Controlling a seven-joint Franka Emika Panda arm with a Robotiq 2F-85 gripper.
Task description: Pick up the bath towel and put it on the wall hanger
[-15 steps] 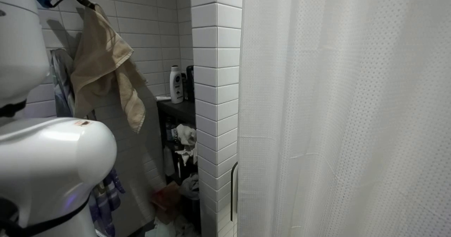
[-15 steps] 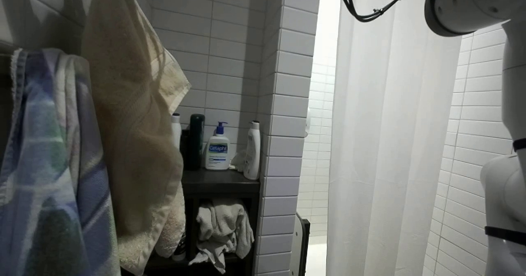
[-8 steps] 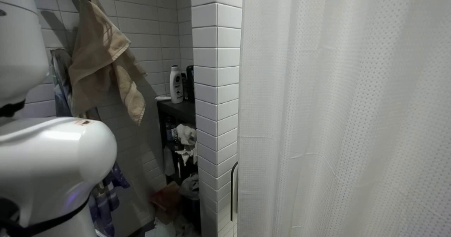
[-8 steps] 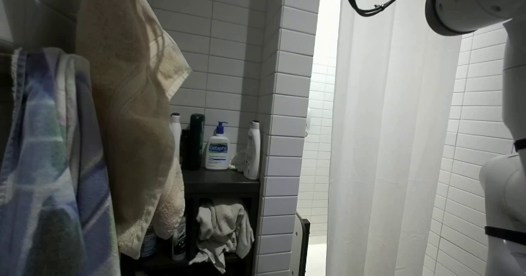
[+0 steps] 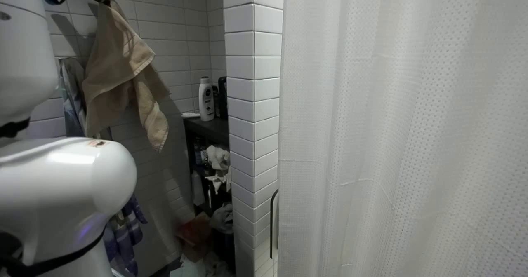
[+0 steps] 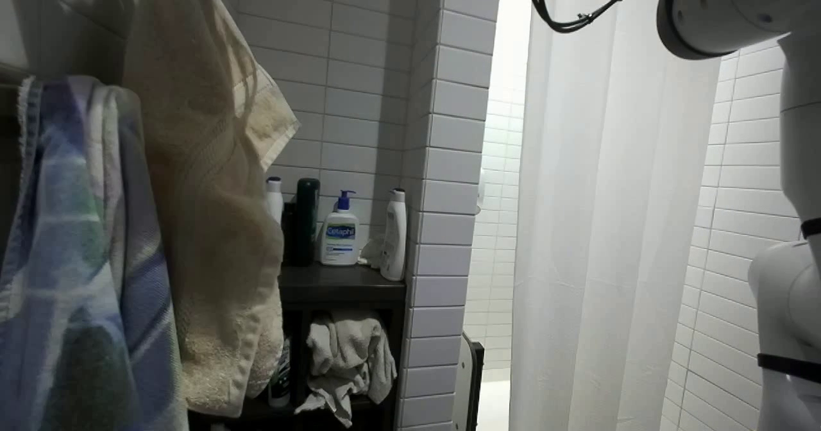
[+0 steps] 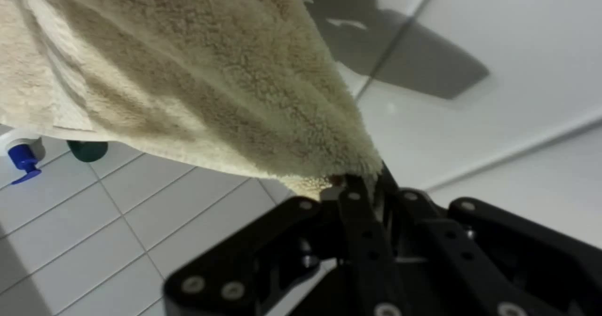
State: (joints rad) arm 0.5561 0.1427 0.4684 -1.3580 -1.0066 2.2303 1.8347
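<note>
The beige bath towel (image 5: pixel 117 54) hangs bunched from my gripper (image 5: pixel 106 1), high beside the tiled wall. It also hangs in an exterior view (image 6: pixel 205 181), where the gripper is above the frame. In the wrist view the towel (image 7: pixel 225 81) runs up and left from the gripper (image 7: pixel 369 179), whose fingers are closed on its edge. The towel covers the fingertips. A blue and purple patterned towel (image 6: pixel 70 238) hangs on the wall at the left, below gripper height. A wall hanger cannot be made out clearly; small pale marks show in the gripper's shadow in the wrist view.
A dark shelf (image 6: pixel 346 283) with several bottles, including a white pump bottle (image 6: pixel 340 238), stands behind the towel. A tiled pillar (image 5: pixel 253 104) and a white shower curtain (image 5: pixel 392 124) are to the right. The tiled wall (image 7: pixel 517 95) is close to the gripper.
My gripper and the towel rose and shifted left in the exterior view, then came slightly down and back right. The towel's lower end sways. The gripper stays closed on the towel.
</note>
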